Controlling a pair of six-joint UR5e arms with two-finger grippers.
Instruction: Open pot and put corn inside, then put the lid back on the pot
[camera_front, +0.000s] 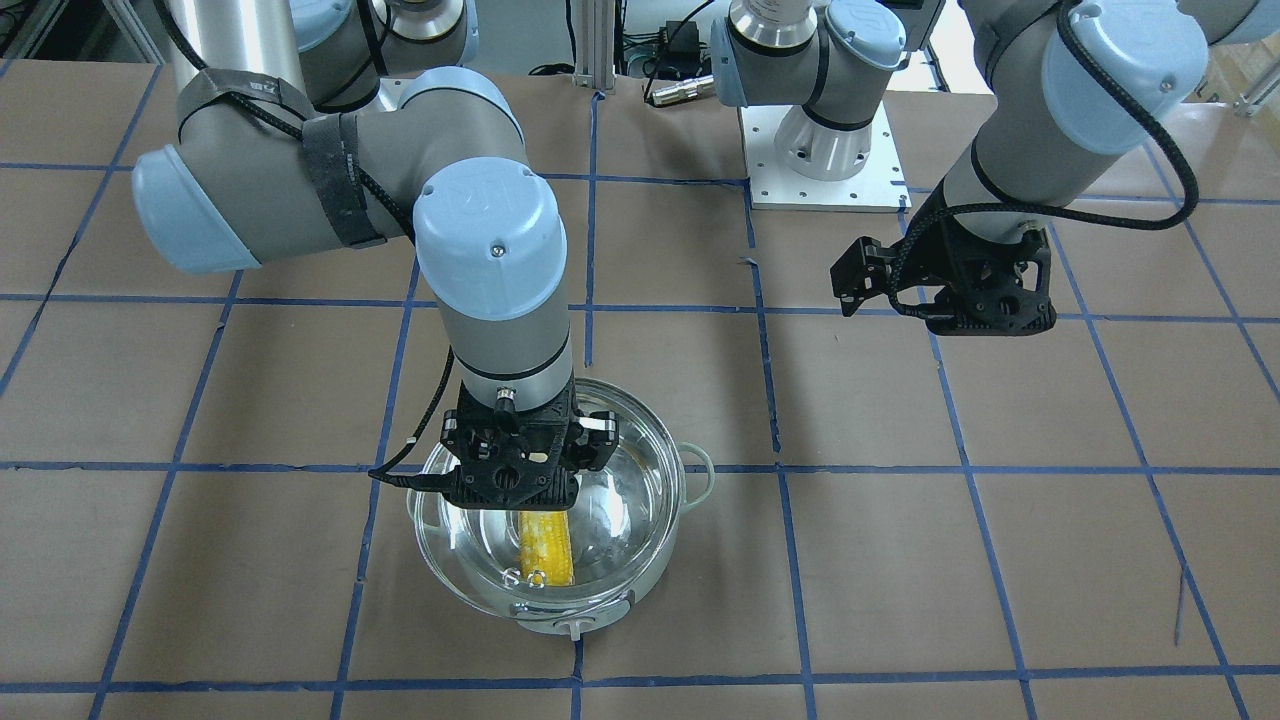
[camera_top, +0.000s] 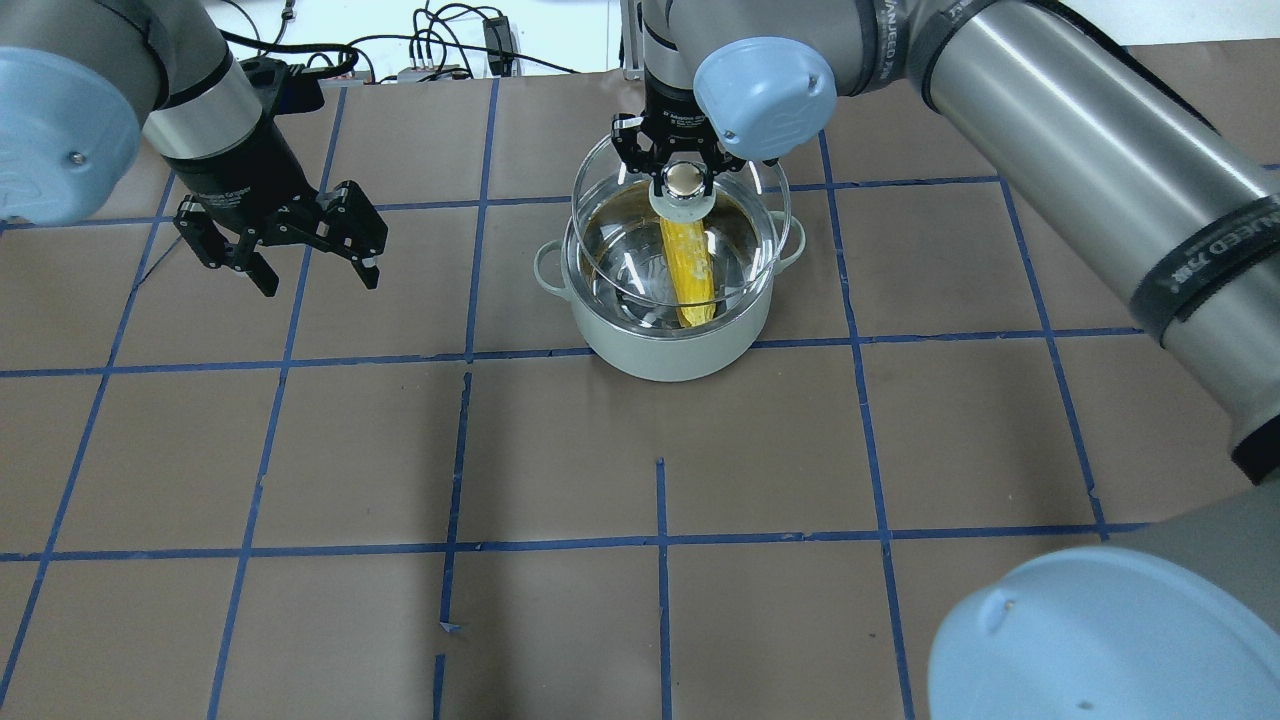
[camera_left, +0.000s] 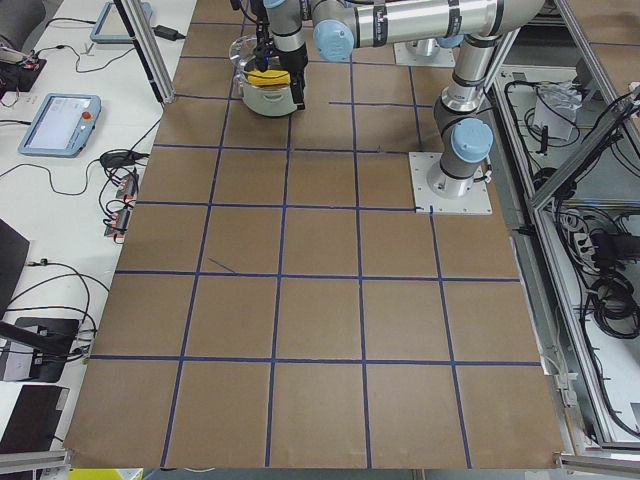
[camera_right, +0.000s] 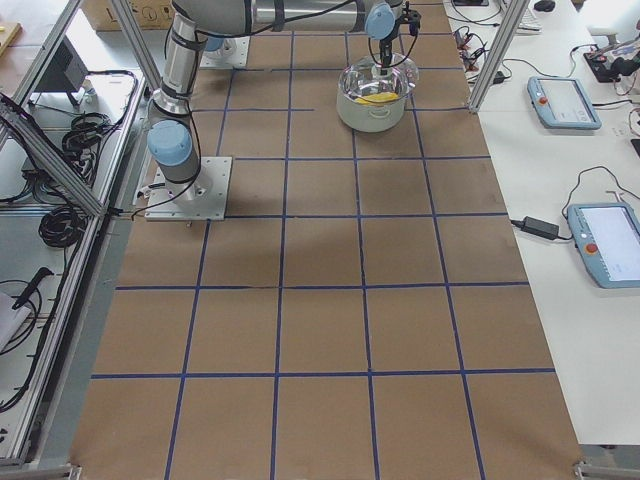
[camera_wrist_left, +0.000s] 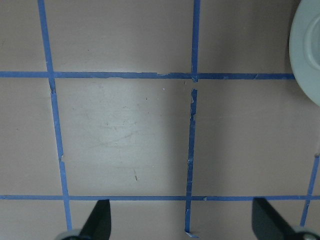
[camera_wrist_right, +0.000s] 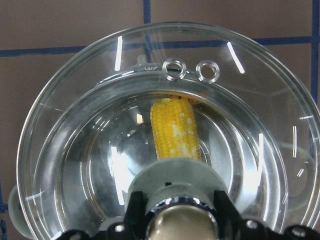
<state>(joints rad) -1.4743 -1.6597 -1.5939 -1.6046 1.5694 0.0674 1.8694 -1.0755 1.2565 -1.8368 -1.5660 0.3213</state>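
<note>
My right gripper (camera_top: 684, 186) is clenched on the lid (camera_top: 745, 235), above the pot (camera_top: 670, 352) holding the corn (camera_top: 691, 280). Next, I judge, centre and lower it. My left gripper (camera_top: 320, 278) hangs released, far left.

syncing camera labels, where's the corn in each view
Front-facing: corn lower centre, in the pot
Overhead: corn upper centre
Exterior left: corn top, centre-left
Exterior right: corn top, centre-right
Left wrist: not in view
Right wrist: corn centre, beneath the lid
Shared landmark: the pot

The lid (camera_top: 620, 250) and right gripper (camera_top: 683, 190) hang over the mouth of the pot (camera_top: 680, 350), blocking entry from above. Bare table (camera_top: 420, 290) lies between the pot and the left gripper (camera_top: 320, 280).
</note>
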